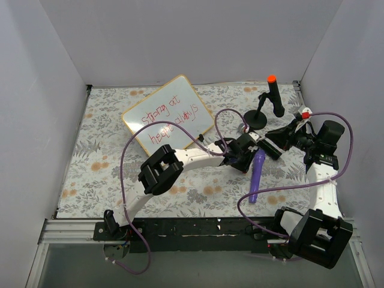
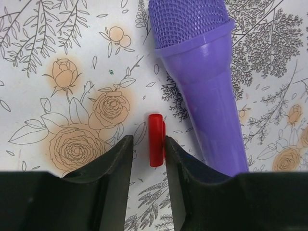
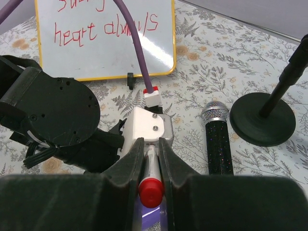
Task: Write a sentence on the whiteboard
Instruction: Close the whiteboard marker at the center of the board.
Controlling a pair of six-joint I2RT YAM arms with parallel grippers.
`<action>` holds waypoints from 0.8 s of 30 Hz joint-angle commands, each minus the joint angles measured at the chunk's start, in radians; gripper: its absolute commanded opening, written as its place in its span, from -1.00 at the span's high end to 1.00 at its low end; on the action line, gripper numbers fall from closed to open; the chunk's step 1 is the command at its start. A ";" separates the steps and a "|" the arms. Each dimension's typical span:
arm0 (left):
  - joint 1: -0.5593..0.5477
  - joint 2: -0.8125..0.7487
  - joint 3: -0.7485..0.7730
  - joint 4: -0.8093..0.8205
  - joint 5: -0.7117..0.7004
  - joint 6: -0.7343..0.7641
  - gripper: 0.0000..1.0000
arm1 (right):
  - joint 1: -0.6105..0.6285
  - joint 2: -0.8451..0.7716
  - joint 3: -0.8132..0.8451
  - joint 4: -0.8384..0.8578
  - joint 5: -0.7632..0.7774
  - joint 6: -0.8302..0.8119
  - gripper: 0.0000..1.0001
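Marker (image 3: pixel 151 191) tight in right gripper (image 3: pixel 150 145).

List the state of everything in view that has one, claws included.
whiteboard: lying face up, two lines of red writing on it
marker: clamped in right claw
right claw: shut on marker
left claw: open, straddling red cap, gap on one side
red cap: lying on table, not gripped yet
purple microphone: lying on table, untouched
mic stand: upright
black microphone: lying beside mic stand
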 commanded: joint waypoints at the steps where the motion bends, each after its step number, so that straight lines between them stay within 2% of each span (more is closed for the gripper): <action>1: -0.021 0.022 0.023 -0.091 -0.091 0.052 0.38 | -0.004 0.000 0.014 0.004 -0.006 -0.007 0.97; 5: -0.027 0.037 0.029 -0.130 -0.134 0.075 0.49 | -0.006 0.000 0.013 0.006 -0.004 -0.006 0.97; 11: -0.027 0.000 -0.026 -0.156 -0.192 0.098 0.55 | -0.006 0.001 0.011 0.006 -0.001 -0.007 0.97; 24: -0.009 -0.152 -0.293 -0.076 -0.218 0.106 0.60 | -0.006 0.006 0.007 0.004 -0.003 -0.012 0.97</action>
